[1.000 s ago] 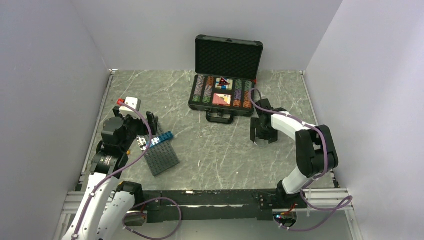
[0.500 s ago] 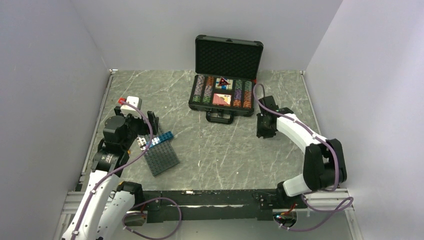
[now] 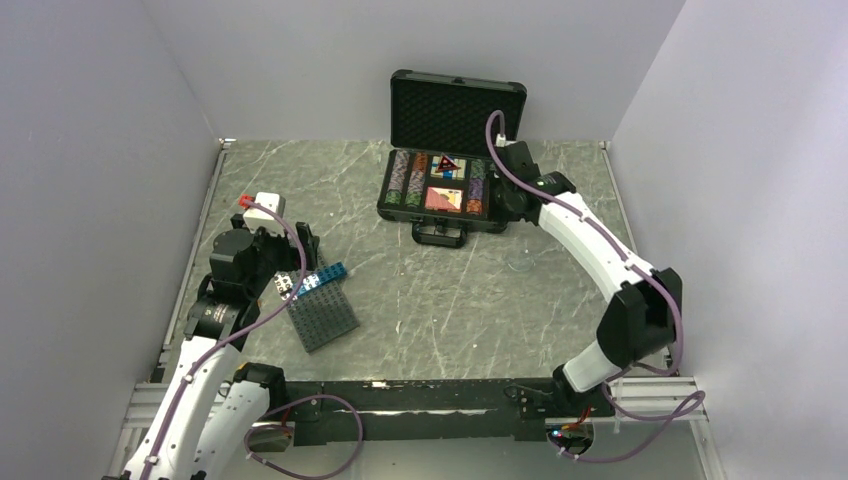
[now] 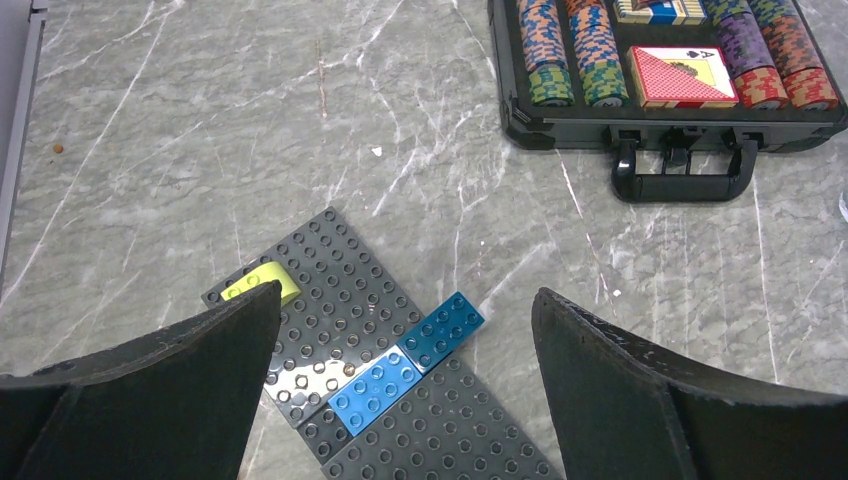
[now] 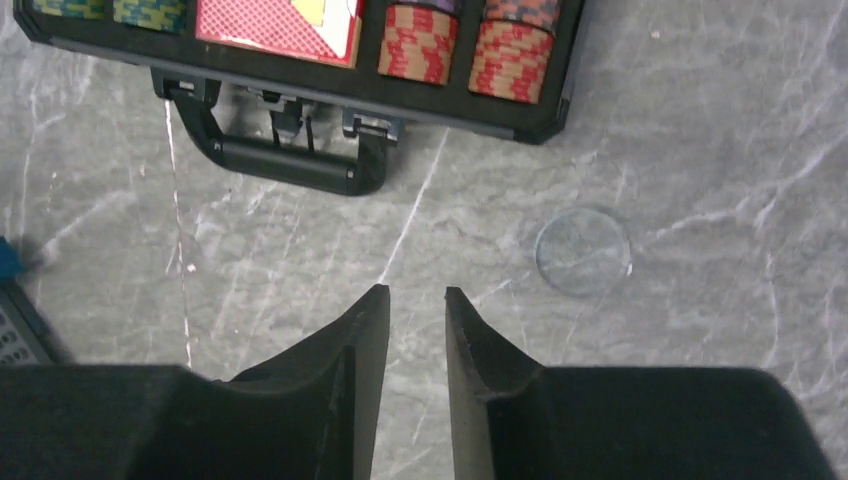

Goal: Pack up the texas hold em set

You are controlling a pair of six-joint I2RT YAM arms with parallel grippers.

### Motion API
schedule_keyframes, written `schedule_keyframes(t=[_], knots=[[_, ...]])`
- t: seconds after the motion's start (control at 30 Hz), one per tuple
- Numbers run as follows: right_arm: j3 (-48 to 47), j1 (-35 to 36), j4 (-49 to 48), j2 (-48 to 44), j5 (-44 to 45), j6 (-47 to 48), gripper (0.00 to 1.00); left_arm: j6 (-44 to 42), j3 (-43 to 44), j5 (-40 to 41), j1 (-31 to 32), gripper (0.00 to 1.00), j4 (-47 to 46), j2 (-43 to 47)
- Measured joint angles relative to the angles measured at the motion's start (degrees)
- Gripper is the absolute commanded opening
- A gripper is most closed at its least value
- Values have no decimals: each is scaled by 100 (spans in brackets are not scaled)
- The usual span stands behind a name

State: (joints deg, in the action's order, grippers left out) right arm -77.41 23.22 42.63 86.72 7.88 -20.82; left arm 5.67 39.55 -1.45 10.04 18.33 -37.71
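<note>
Nearest, the left gripper (image 4: pixel 405 300) is held spread wide and empty above the studded plate (image 4: pixel 330 250), on which blue bricks (image 4: pixel 375 385) are seated. Farther off, the right gripper (image 5: pixel 415 295) is seen with fingers almost together, a slim gap between them, nothing clasped. A clear disc (image 5: pixel 582 250) is seen on the table (image 5: pixel 700 150) near the case (image 5: pixel 450 100), found open at the back, chips (image 5: pixel 420 45) and cards (image 5: pixel 270 25) lodged inside

arms (image 3: pixel 585 232): white shells, black joints | cables (image 3: pixel 488 135): purple | fingers (image 4: pixel 620 400): black wedges
</note>
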Motion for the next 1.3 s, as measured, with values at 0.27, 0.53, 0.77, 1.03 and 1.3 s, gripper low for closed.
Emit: schedule_keyframes(t=[0.27,0.53,0.77,1.03,1.3], knots=[[415,-44,-85,420,216,-22,56,0,2,-17,0,99,9,0],[2000,-553,-160,166,190,-70,81,20,7,-87,0,99,15,-7],[2081,-1132,-459,201,46,160,87,20,11,-131,0,99,15,-7],[1971,-1080,-752,992,-92,350,86,20,11,-133,0,99,15,-79],[1631,-1080,-879,1377,13,391,80,20,11,-133,0,99,20,-114]])
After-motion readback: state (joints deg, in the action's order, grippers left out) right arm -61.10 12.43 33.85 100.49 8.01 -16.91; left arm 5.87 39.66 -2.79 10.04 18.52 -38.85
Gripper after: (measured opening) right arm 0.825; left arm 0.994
